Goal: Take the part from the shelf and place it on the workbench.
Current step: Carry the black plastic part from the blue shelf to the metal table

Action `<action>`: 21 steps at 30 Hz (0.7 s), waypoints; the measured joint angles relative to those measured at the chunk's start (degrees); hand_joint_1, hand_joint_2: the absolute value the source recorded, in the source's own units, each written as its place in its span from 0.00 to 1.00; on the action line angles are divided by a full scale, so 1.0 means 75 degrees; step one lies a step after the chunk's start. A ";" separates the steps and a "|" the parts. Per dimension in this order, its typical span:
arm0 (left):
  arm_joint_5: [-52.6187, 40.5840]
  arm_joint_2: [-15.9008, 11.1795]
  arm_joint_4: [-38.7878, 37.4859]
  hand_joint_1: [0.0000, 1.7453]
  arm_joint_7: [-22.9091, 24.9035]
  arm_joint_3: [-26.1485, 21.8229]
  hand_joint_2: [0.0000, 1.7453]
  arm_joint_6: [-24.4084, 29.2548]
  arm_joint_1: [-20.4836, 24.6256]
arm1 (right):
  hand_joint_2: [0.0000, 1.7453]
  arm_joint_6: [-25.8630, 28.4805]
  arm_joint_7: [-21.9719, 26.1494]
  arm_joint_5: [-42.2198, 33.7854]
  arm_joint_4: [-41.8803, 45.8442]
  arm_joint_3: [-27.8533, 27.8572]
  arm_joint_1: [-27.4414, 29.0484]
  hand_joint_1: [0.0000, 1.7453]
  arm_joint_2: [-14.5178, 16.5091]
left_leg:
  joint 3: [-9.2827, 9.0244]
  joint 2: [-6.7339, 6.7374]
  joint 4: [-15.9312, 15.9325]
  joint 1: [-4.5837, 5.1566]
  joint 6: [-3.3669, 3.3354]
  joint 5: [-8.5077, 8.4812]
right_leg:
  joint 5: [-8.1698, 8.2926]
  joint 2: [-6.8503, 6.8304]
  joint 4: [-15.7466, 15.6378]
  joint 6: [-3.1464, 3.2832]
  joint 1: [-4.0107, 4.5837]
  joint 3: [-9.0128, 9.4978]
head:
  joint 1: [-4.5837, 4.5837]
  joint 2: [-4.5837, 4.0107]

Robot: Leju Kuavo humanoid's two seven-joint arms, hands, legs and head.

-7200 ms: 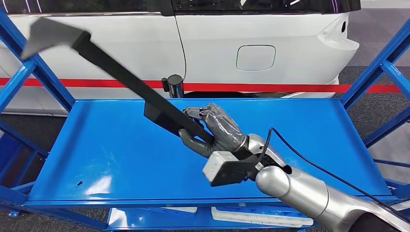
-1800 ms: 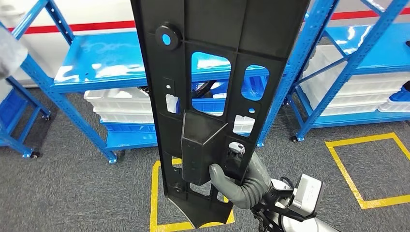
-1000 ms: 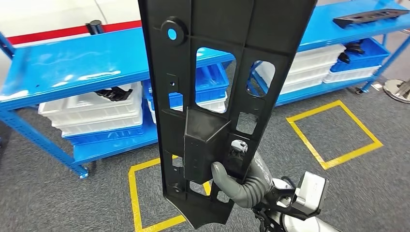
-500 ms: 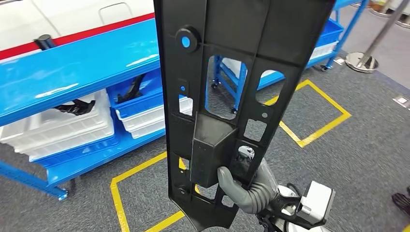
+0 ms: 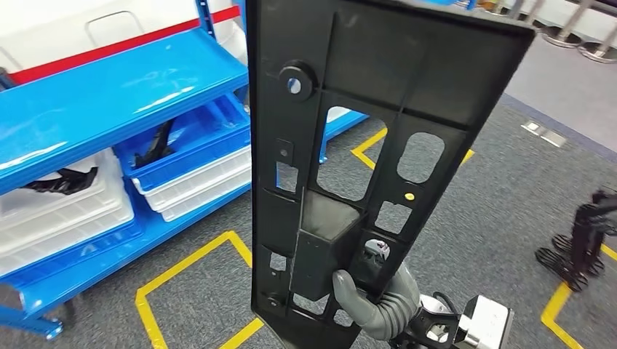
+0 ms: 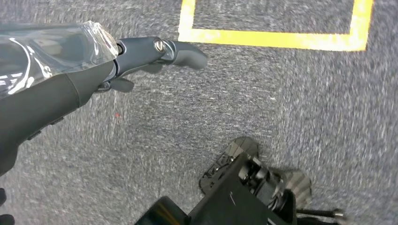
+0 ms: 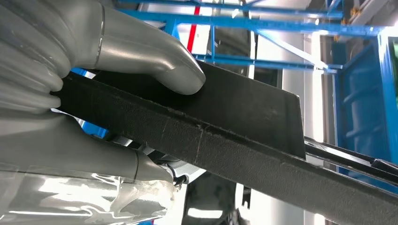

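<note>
A long black plastic part (image 5: 364,145) with several cut-out openings stands upright in front of me in the head view. My right hand (image 5: 375,305) grips it near its lower end, thumb wrapped round a raised box on its face. In the right wrist view the grey thumb (image 7: 155,56) presses on the part's black edge (image 7: 225,140), with fingers underneath. My left hand (image 6: 94,70) hangs over the grey carpet with nothing in it, fingers loosely extended.
A blue shelf rack (image 5: 109,94) with white and blue bins (image 5: 182,174) holding black parts stands at the left. Yellow floor squares (image 5: 182,276) mark the grey carpet. The black legs and feet of another robot stand at the right.
The whole scene has shifted left as I turn right; the shelf slides toward the left edge and another robot's legs come in at the right. The part stays gripped in my right hand.
</note>
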State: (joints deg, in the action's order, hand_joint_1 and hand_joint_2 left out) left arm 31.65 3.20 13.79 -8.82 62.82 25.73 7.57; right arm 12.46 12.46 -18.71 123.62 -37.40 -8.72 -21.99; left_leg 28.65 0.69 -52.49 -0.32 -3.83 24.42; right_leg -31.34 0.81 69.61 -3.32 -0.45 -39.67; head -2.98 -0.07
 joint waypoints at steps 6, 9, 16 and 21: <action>-0.0033 -0.0017 -0.0001 0.00 0.0008 0.0002 1.00 -0.0074 0.0078 | 1.00 -0.0118 0.0049 0.0011 0.0001 0.0094 0.0073 1.00 0.0025 | -0.0029 0.0483 -0.0056 0.0003 0.0131 0.0066 | 0.0874 -0.0473 -0.1910 -0.0067 -0.0088 0.1136 | 0.0002 0.0000; -0.0035 -0.0031 -0.0003 0.00 0.0004 0.0002 1.00 -0.0070 0.0143 | 1.00 -0.0141 0.0075 0.0019 0.0009 0.0128 0.0069 1.00 0.0037 | -0.0025 0.0632 -0.0076 0.0026 0.0254 0.0071 | 0.0918 -0.0377 -0.2095 0.0128 -0.0035 0.1164 | 0.0009 0.0000; -0.0035 -0.0039 -0.0003 0.00 -0.0002 0.0005 1.00 -0.0064 0.0175 | 1.00 -0.0185 0.0091 0.0020 0.0015 0.0221 0.0015 1.00 0.0071 | 0.1071 -0.0007 -0.2560 -0.0037 0.0396 0.1308 | 0.1060 0.0135 -0.2106 0.0377 -0.0024 0.1011 | 0.0019 0.0000; -0.0034 -0.0063 -0.0004 0.00 -0.0002 0.0005 1.00 -0.0058 0.0223 | 1.00 -0.0202 0.0097 0.0024 0.0018 0.0239 -0.0023 1.00 0.0085 | 0.0136 -0.0526 -0.0534 0.0002 0.0136 0.0231 | 0.1135 0.0626 -0.2092 0.0340 0.0041 0.0978 | 0.0012 0.0000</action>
State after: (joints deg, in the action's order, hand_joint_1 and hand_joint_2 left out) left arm 31.40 2.73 13.76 -8.84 62.86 25.29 9.24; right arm 10.94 13.19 -18.53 123.75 -35.60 -8.90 -21.35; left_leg 29.67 -3.26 -56.49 -0.31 -2.80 26.16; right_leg -22.83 5.50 53.92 -0.78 -0.14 -32.33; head -2.89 -0.07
